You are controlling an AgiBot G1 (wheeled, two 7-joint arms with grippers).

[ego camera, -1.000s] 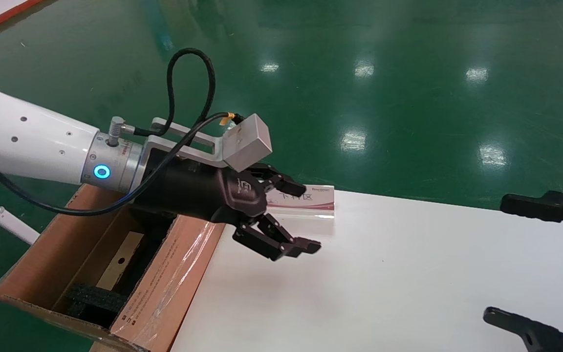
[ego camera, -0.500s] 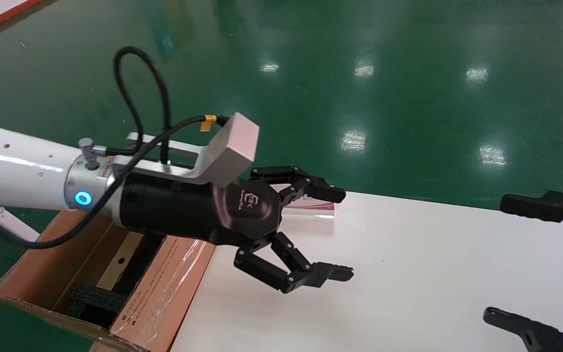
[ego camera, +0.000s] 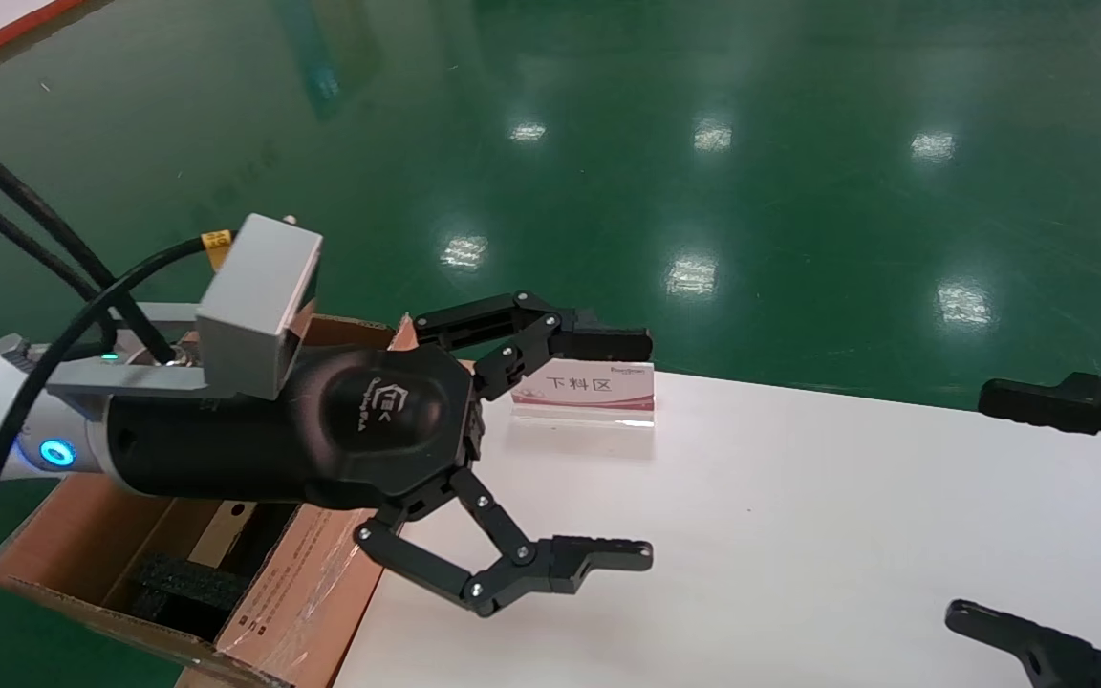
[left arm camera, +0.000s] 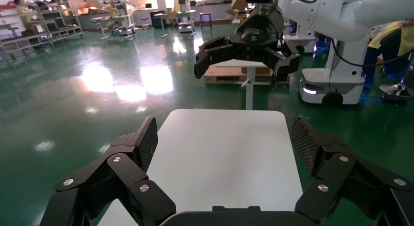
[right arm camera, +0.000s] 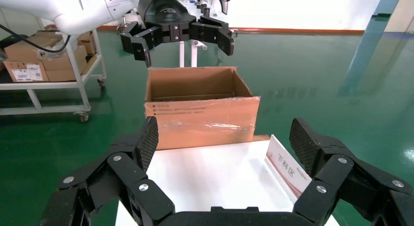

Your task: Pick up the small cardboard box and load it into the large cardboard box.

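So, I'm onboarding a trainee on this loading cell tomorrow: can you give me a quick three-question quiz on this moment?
1. True or false: the left gripper and the right gripper are both shut.
2. What stands on the white table? A) a sign card B) a tape roll C) a bottle
3. Fill in: the large cardboard box stands at the table's ___ end, by the robot's own sides.

Key: 1. False, both are open and empty. 2. A. 3. Left.
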